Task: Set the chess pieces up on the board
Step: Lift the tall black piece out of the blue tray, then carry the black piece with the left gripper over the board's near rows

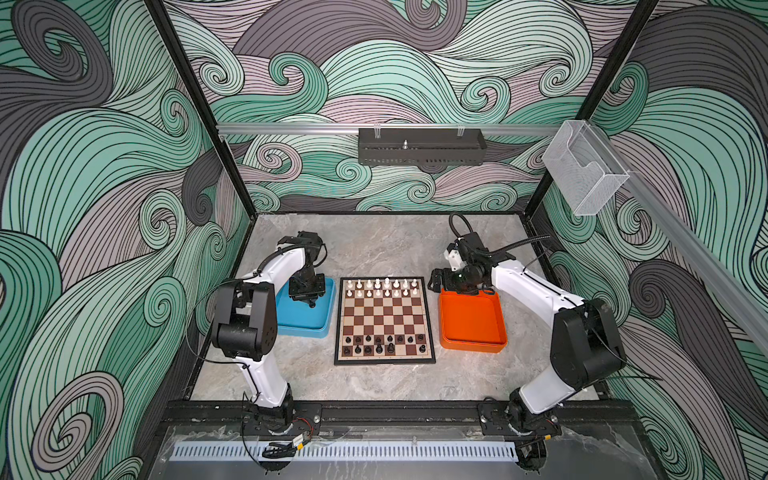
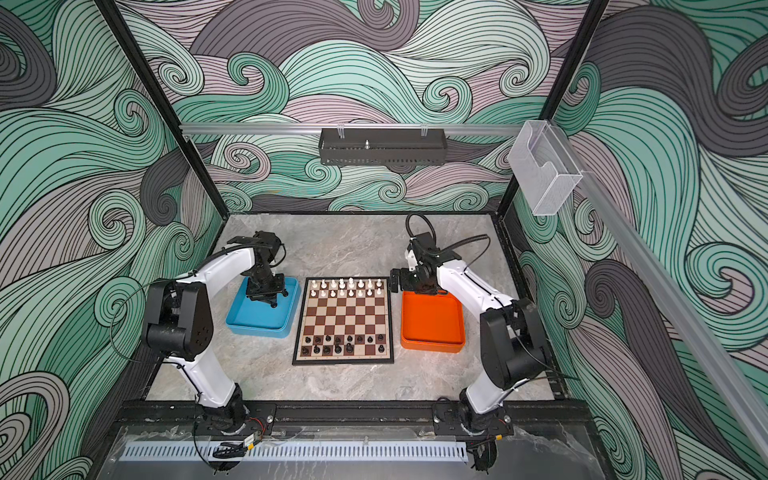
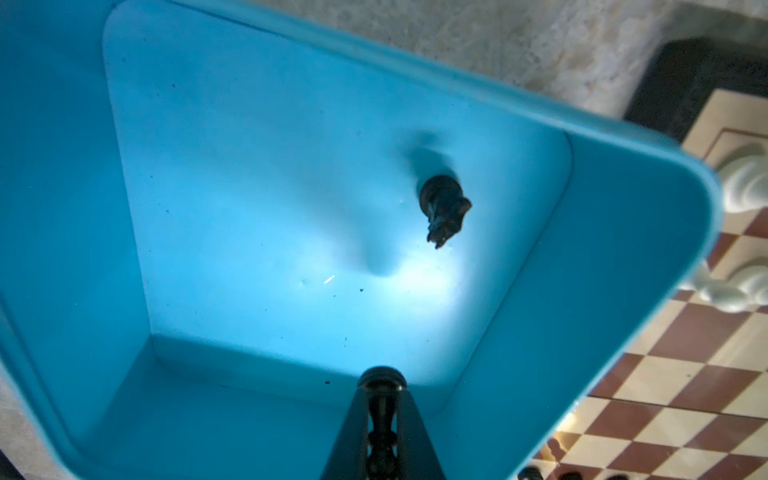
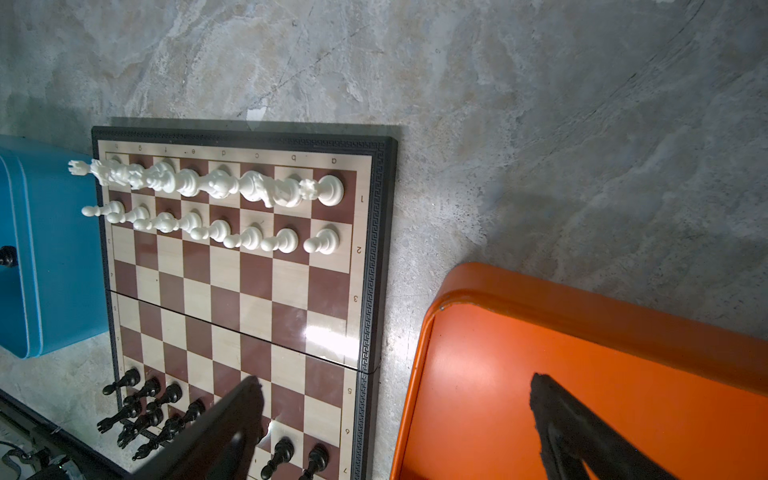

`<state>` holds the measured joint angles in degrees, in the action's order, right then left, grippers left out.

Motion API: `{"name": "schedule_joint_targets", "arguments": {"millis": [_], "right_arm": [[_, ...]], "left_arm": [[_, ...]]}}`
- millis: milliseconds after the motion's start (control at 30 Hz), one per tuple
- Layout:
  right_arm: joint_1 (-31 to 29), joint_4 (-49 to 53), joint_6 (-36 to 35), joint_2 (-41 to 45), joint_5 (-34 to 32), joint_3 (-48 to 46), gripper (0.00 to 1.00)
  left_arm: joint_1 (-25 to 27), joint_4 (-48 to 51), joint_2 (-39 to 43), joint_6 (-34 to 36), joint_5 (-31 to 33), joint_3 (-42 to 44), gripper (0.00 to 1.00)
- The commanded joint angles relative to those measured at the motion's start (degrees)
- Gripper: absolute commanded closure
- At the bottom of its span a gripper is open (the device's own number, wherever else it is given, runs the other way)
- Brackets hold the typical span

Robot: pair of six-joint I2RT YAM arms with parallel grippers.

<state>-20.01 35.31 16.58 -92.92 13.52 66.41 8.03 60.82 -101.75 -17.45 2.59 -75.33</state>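
Note:
The board (image 1: 384,320) (image 2: 345,318) lies flat between two trays. White chess pieces (image 1: 382,288) (image 4: 216,187) fill its two far rows. Black chess pieces (image 1: 384,345) (image 4: 149,411) stand on its two near rows. My left gripper (image 1: 309,300) (image 2: 271,300) (image 3: 382,390) hangs inside the blue tray (image 1: 309,324) (image 3: 623,257), shut on a slender black chess piece (image 3: 382,411), base outward. A black knight (image 3: 444,208) stands upright on the tray floor. My right gripper (image 1: 436,284) (image 2: 397,280) (image 4: 397,384) is open and holds nothing, above the gap between board and orange tray.
The orange tray (image 1: 471,320) (image 4: 582,374) right of the board holds nothing. Both trays have raised rims close to the board's sides. Grey marbled tabletop (image 1: 374,245) stretches behind and in front of the board. Patterned walls and black frame posts enclose the cell.

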Motion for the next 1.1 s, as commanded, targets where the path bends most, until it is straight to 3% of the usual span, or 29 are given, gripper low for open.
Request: {"name": "schedule_joint_targets", "arguments": {"millis": [0,400,733,1067], "right_arm": [[0.3,0.1,-0.1,-0.5,-0.2,1.0,0.00],[0.7,0.0,0.1,-0.1,0.2,1.1,0.00],[3.2,0.0,-0.2,2.0,0.5,0.2,0.00],[7.5,0.8,-1.0,4.2,1.1,-0.7,0.00]], "left_arm": [[0.4,3.6,1.8,0.8,0.8,-2.4,0.88],[5.8,7.8,4.8,-0.7,0.6,-7.5,0.88],[22.6,9.9,3.5,-5.8,-2.5,-12.8,0.87],[37.8,6.8,-1.8,-6.3,-4.8,-14.9,0.87]]}}
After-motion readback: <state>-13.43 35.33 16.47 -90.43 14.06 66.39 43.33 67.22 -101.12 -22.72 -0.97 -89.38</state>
